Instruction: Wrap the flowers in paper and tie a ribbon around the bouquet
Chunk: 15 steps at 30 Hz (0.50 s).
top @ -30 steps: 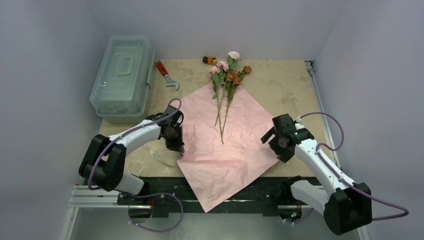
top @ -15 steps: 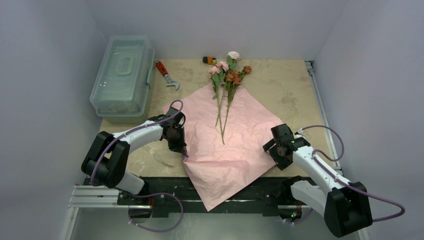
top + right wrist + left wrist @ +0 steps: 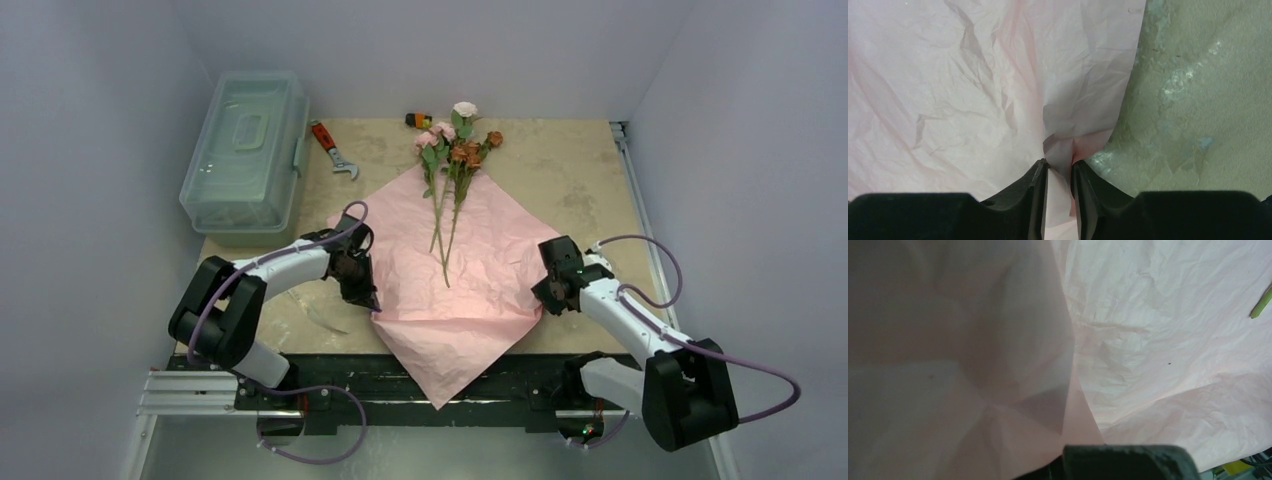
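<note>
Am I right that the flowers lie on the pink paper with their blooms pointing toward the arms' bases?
Not quite: the top external view shows the flowers on the pink paper with their blooms pointing toward the far wall instead.

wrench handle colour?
The wrench has a red handle and a silver head; it shows best in the top external view.

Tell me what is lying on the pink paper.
On the paper lie the stems of the flowers; their blooms stick out past its far corner over the table. The left gripper and right gripper pinch its side corners. Anything beneath is covered.
</note>
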### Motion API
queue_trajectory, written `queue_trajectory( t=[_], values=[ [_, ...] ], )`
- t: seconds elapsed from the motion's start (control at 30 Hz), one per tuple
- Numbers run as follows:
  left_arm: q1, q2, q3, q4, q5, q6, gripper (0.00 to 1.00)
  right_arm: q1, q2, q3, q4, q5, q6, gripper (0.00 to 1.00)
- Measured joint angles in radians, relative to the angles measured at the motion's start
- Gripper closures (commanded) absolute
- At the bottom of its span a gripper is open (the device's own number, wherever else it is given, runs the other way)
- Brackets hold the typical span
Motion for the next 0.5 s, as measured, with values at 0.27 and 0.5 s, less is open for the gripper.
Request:
queue_trajectory(
  t=[0.27, 0.5],
  values=[
    [-0.016, 0.085, 0.069, 0.003, 0.049, -0.027, 1.00, -0.047, 0.083, 0.067, 0.066, 0.026, -0.080, 0.76],
    [-0.023, 0.164, 0.153, 0.011, 0.066, -0.034, 1.00, -0.114, 0.165, 0.124, 0.124, 0.033, -0.161, 0.78]
  ],
)
